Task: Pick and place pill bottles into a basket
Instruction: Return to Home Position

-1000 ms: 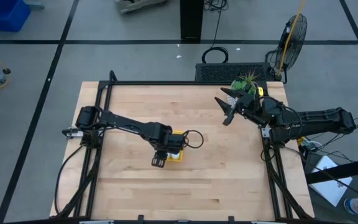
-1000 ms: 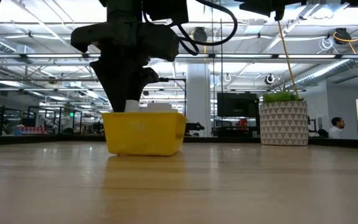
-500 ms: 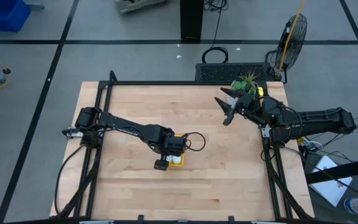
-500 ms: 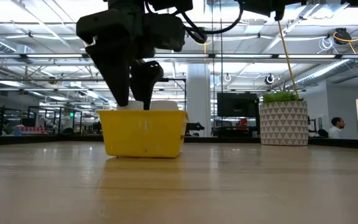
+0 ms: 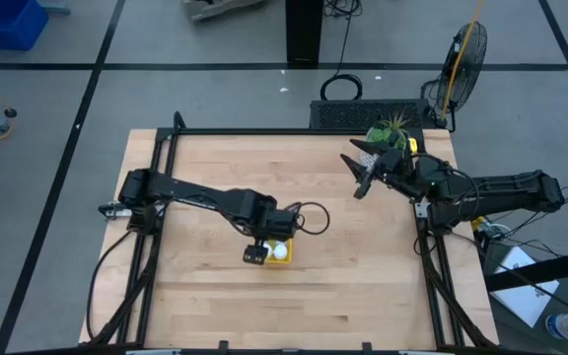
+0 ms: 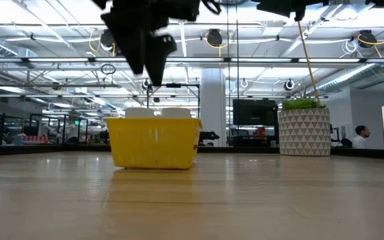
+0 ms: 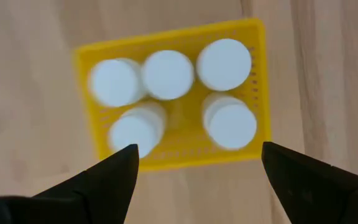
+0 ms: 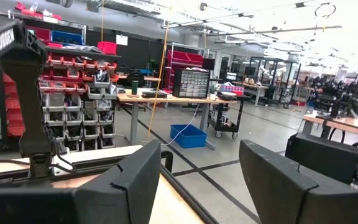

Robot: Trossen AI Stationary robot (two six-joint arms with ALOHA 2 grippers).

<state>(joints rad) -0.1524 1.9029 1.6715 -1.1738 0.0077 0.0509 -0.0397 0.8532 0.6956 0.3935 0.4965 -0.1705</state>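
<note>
The yellow basket (image 7: pixel 173 152) stands on the wooden table a little left of its middle, also seen in the low view (image 6: pixel 153 141). Several white pill bottles (image 7: pixel 168 74) stand upright in it, caps up, and their tops show over its rim (image 6: pixel 162 113). My left gripper (image 7: pixel 194 168) hangs open straight above the basket, fingers pointing down, clear of the bottles (image 6: pixel 147 70). My right gripper (image 5: pixel 361 177) waits open in the air at the table's far right, beside the plant, with nothing between its fingers (image 8: pixel 194 180).
A white patterned pot with a green plant (image 6: pixel 304 132) stands at the table's far right corner (image 5: pixel 388 133), just behind my right gripper. A black frame (image 5: pixel 166 148) edges the table. Bare wood (image 5: pixel 343 286) lies in front of and around the basket.
My left gripper, at first low in the basket and shut on a pill bottle, has opened, let the bottle go among the others and risen straight up clear of the basket. The bottle now stands in the basket.
</note>
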